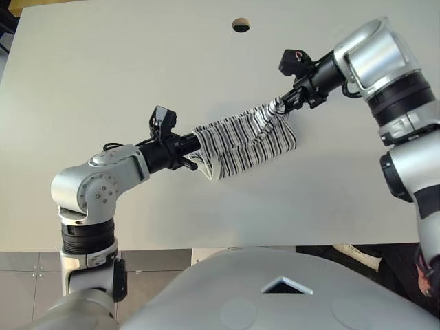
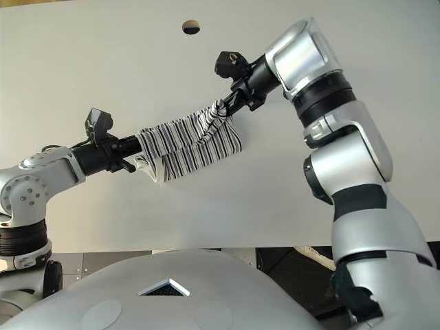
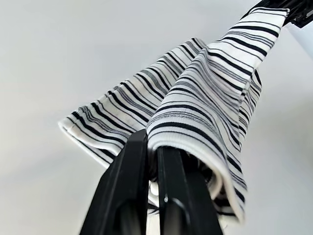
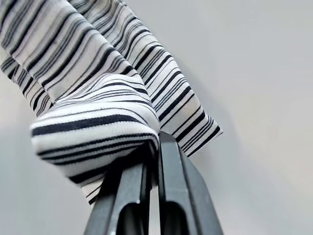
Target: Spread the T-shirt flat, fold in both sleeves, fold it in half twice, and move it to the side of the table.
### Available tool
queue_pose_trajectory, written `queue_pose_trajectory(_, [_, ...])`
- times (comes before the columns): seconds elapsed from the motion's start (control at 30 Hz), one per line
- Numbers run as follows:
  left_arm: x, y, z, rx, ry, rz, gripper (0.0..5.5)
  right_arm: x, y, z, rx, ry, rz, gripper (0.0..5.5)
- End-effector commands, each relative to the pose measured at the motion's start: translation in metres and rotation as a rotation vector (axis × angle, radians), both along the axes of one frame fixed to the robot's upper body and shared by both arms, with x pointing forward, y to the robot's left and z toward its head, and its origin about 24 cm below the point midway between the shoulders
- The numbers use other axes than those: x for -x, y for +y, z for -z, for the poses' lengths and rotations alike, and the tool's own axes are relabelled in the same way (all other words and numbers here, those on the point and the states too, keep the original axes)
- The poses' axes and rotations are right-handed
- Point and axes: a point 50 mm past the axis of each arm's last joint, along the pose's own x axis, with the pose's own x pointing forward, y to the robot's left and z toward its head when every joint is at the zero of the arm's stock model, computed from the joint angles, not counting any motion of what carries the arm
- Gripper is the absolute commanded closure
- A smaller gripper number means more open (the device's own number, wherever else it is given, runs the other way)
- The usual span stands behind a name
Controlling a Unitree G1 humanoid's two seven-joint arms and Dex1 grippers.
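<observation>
A black-and-white striped T-shirt [image 1: 244, 143] lies folded into a narrow band partly on the white table [image 1: 137, 75], its upper layer stretched between my two grippers. My left gripper [image 1: 194, 152] is shut on the band's near-left end, seen close up with its fingers [image 3: 142, 166] pinching the fabric [image 3: 205, 93]. My right gripper [image 1: 280, 104] is shut on the far-right end, where the cloth [image 4: 93, 122] bunches over its fingers [image 4: 168, 166]. The shirt's lower edge lies on the tabletop between the two arms.
A round cable hole [image 1: 241, 25] sits near the table's far edge. Bare tabletop surrounds the shirt on the left, right and far sides. The table's near edge [image 1: 206, 249] runs just beyond my torso.
</observation>
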Motion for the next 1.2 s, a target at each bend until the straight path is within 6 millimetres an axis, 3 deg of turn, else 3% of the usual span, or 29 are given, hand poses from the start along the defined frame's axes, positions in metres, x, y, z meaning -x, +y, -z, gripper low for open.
queue_pose_trajectory(0.03, [-0.006,0.009,0.004,0.015,0.053,-0.100,4.66,-0.012,0.004,0.000,0.072,-0.070,0.000,4.68])
queue_pose_trajectory(0.17, [-0.010,0.014,0.007,0.028,0.068,-0.182,4.13,-0.019,-0.005,0.008,0.114,-0.117,0.040,4.05])
queue_pose_trajectory(0.43, [-0.016,0.032,0.017,0.042,0.077,-0.388,2.98,-0.030,-0.013,0.003,0.027,-0.198,0.218,2.77])
queue_pose_trajectory(0.67, [-0.029,0.049,0.013,0.011,0.026,-0.535,2.95,-0.035,-0.003,-0.009,-0.070,-0.228,0.279,1.57])
queue_pose_trajectory(1.0, [-0.042,0.065,-0.011,0.023,-0.086,-0.594,2.95,-0.031,0.018,-0.012,-0.082,-0.205,0.115,1.51])
queue_pose_trajectory(1.2, [-0.050,0.076,-0.048,0.002,-0.253,-0.570,2.95,-0.028,0.029,-0.029,-0.090,-0.254,-0.120,1.51])
